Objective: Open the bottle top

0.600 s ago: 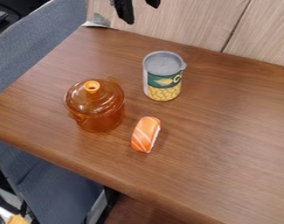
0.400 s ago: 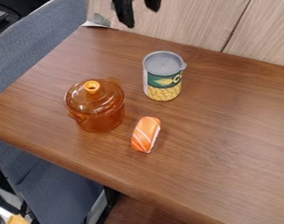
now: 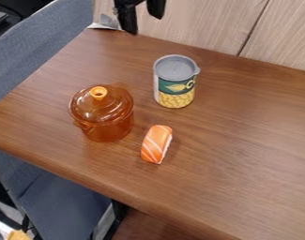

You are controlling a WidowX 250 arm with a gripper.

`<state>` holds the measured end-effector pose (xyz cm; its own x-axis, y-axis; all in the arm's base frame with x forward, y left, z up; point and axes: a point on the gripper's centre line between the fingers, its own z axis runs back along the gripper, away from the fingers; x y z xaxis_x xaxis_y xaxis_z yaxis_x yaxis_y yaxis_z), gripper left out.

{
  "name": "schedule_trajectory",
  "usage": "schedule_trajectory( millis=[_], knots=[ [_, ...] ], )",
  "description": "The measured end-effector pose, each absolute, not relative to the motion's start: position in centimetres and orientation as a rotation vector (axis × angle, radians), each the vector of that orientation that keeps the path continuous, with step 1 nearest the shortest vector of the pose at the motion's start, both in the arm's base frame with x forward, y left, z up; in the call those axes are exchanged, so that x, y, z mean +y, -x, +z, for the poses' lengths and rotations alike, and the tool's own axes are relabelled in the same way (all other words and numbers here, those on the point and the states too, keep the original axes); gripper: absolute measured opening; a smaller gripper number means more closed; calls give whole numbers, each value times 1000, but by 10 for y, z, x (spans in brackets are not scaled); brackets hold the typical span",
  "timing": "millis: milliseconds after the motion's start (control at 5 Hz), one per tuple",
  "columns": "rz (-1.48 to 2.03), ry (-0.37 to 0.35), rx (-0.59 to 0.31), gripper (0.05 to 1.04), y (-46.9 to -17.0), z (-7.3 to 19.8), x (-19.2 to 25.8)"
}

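Apparently the approach is in hand: the claw, its fingers well apart and holding nothing, next needs to come down and toward the camera to grip the knob on the amber pot, which stands nearer the camera and left of it. Since the earlier frames the claw has dropped slightly and shifted left; the pot hasn't moved.

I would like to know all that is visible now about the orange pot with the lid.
The pot is round, glossy and see-through amber, and looks like plastic or glass. Its domed lid of the same colour is on, topped by a lighter orange knob with a hollow centre. Small handles stick out near the rim. It stands upright on the brown table, left of the can in the picture, touching neither it nor the sushi piece.
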<state>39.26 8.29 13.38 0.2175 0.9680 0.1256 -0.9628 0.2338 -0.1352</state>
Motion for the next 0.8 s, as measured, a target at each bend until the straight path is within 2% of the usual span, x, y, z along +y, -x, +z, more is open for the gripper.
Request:
schedule_trajectory(
  millis=[200, 400, 800],
  knots=[
    [1380, 16, -241, 999, -382, 157, 88],
    [1402, -40, -234, 999, -356, 165, 90],
    [1404, -81, -203, 999, -306, 159, 84]
  ],
)
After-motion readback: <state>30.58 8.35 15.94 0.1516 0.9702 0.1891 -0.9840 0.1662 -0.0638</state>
